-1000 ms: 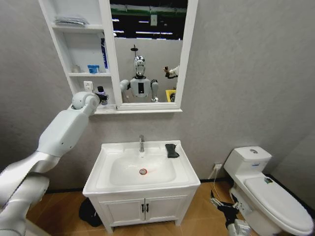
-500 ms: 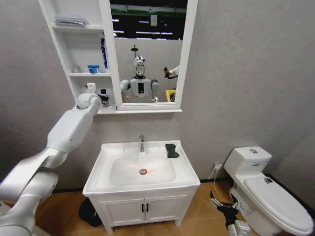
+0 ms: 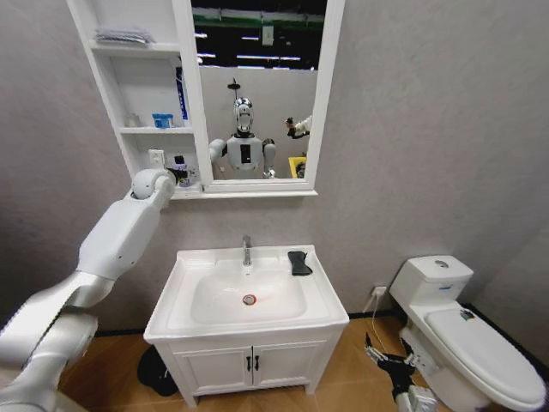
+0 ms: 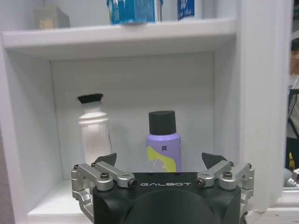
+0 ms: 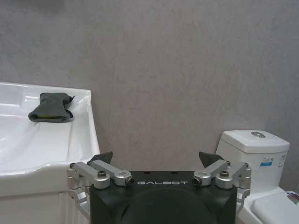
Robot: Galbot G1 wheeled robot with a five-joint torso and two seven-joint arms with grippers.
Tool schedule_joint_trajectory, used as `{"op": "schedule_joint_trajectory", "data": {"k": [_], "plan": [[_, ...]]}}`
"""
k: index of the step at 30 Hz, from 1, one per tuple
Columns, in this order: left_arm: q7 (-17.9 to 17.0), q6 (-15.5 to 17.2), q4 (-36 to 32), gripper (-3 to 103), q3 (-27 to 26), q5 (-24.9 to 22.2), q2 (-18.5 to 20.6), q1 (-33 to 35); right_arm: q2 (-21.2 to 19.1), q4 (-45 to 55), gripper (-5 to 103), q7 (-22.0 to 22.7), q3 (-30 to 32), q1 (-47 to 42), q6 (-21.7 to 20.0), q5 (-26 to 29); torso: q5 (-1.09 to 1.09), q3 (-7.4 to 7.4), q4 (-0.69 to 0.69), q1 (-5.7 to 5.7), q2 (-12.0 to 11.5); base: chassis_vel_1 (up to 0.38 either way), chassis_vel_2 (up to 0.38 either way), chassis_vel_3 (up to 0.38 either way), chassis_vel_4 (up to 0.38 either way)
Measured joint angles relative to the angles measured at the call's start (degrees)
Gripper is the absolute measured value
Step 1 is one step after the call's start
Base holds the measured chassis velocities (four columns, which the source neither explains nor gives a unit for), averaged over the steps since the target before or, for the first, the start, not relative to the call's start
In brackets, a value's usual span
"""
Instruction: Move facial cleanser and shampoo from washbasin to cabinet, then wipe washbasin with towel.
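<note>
My left arm reaches up to the bottom shelf of the cabinet (image 3: 129, 103), and my left gripper (image 4: 160, 164) sits just in front of that shelf with its fingers spread apart and nothing between them. Through the wrist camera I see two bottles standing upright on the shelf beyond my fingertips: a white bottle with a black cap (image 4: 94, 128) on one side and a purple bottle with a dark cap (image 4: 163, 142) beside it, the two near each other but not touching. Neither is touched by my fingers. On the shelf above them stand a blue-labelled container (image 4: 133, 10) and a small pale box (image 4: 51, 17).

Below the cabinet and mirror (image 3: 257, 90), the washbasin (image 3: 184, 287) rests on its white floor vanity (image 3: 249, 365). The chrome tap (image 3: 247, 250) stands at the back rim, and the red-ringed drain (image 3: 250, 299) lies in the bottom of the oval bowl. The towel (image 3: 298, 263), black and folded, lies on the basin's back right corner, just right of the tap.

Farther right, my right gripper (image 5: 158, 161) hangs low beside the vanity, facing the grey wall, its fingers apart and holding nothing. From its wrist camera the towel lies on the basin rim well away from it, and the white toilet (image 3: 467, 335) stands on the far right.
</note>
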Motion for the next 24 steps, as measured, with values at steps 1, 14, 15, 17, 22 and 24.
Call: {"op": "schedule_joint_trajectory", "data": {"k": [1, 14, 15, 17, 22, 24], "plan": [[-0.77, -1.06, -3.3, 100, -0.92, -0.01, 0.95, 1.85, 0.04, 0.29, 100, 0.01, -0.03, 0.08, -0.29, 0.04, 0.03, 0.0, 0.0, -0.01, 0.0, 0.0, 0.0, 0.0, 0.0], [1.48, -10.86, -43.72, 100, -32.89, 21.72, 1.15, 53.68, -0.76, 5.87, 100, -0.32, 0.41, 2.17, -4.92, -0.24, -0.05, -0.02, 0.0, -0.02, 0.01, 0.0, 0.0, 0.0, 0.0], [6.19, -13.98, -46.59, 100, -38.34, 27.25, -3.95, 63.27, -0.95, 7.18, 100, -0.65, 0.41, 2.11, -5.6, -0.21, 0.02, -0.02, 0.01, -0.03, 0.01, 0.0, 0.0, 0.0, 0.0], [11.12, -17.45, -48.95, 100, -42.61, 31.67, -10.26, 74.08, -1.1, 8.5, 100, -0.89, 0.31, 2.11, -6.24, -0.2, -0.02, -0.02, 0.01, -0.03, 0.01, 0.0, 0.0, 0.0, 0.0], [19.97, -24.24, -50.63, 100, -48.85, 37.86, -22.43, 92.36, -1.04, 10.58, 100, -1.07, -0.05, 1.82, -7.28, -0.27, 0.03, -0.02, 0.04, -0.04, 0.02, 0.0, 0.0, 0.0, 0.0], [20.96, -25.15, -50.09, 100, -49.9, 37.99, -23.38, 95.14, -0.96, 11.1, 100, -1.08, -0.08, 1.38, -7.33, -0.32, 0.04, -0.02, 0.02, -0.04, 0.02, 0.0, 0.0, 0.0, 0.0]]}}
